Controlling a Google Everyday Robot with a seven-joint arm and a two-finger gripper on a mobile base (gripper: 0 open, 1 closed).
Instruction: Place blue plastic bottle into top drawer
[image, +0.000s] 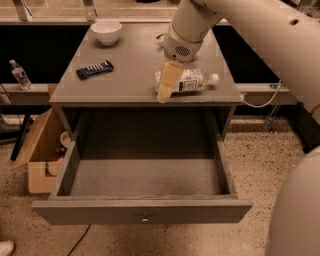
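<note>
The blue plastic bottle (192, 80) lies on its side on the grey cabinet top, near the front right edge, white cap pointing right. My gripper (167, 84), pale tan, hangs over the bottle's left end and covers part of it; whether it touches the bottle I cannot tell. The top drawer (145, 212) is pulled fully out below, its inside bare, with a small round knob on its flat front.
A white bowl (106, 31) and a dark snack bar (94, 69) sit on the cabinet top at left. A green bag (160, 36) is mostly hidden behind my arm. A small water bottle (20, 75) stands on a ledge at left. A cardboard box (40, 160) stands beside the drawer.
</note>
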